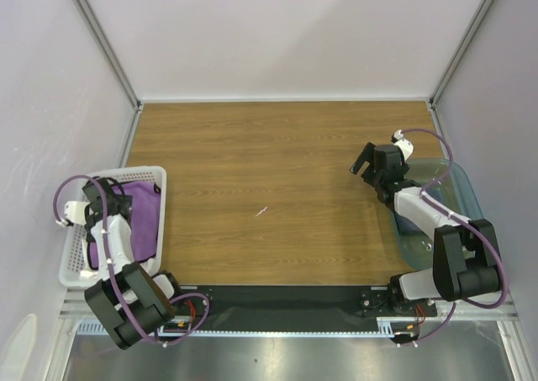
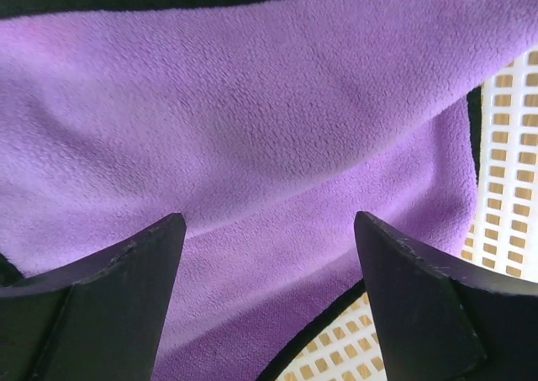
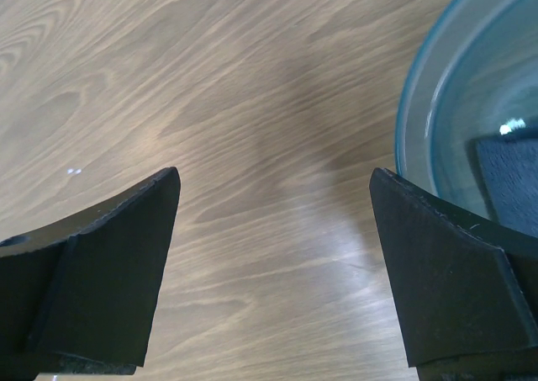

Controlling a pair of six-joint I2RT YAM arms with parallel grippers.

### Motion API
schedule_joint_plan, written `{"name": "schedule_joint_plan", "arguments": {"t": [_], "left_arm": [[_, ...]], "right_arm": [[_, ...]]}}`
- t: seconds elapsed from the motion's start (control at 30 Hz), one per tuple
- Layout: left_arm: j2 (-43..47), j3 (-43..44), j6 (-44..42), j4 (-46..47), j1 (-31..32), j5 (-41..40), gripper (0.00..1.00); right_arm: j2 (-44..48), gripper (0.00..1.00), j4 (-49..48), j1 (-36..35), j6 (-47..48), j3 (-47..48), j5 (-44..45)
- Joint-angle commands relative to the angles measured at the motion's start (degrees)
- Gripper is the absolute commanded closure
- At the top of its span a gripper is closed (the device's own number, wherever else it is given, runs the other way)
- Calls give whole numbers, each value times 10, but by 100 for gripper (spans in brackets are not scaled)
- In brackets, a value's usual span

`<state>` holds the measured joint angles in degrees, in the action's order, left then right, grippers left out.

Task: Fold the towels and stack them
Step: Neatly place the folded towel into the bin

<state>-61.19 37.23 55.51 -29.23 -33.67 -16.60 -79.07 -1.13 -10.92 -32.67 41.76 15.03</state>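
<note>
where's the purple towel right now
The purple towel lies in the white basket at the table's left edge in the top view, directly beneath the open left gripper.

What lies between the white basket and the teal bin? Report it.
Bare wooden tabletop, save one tiny pale scrap near the middle; the top view shows it.

Navy towel partly off-frame
</note>
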Motion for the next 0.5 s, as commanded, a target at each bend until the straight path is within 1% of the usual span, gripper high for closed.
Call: {"name": "schedule_joint_plan", "arguments": {"t": [0.0,0.17,0.27,0.37,0.47], "left_arm": [[16,0,8,6,-4,-31,13],[20,-1,16,-1,-4,-54,13],[19,-3,8,18,-4,-49,14],[1,-3,-16,44,-3,-41,16],[-34,3,-52,45,-2,-38,16]], "right_arm": [[10,0,3,11,26,24,41],[5,0,3,27,37,31,47],[-2,0,0,41,41,39,34],[-8,0,3,47,46,46,28],[-2,0,9,47,49,61,16]]}}
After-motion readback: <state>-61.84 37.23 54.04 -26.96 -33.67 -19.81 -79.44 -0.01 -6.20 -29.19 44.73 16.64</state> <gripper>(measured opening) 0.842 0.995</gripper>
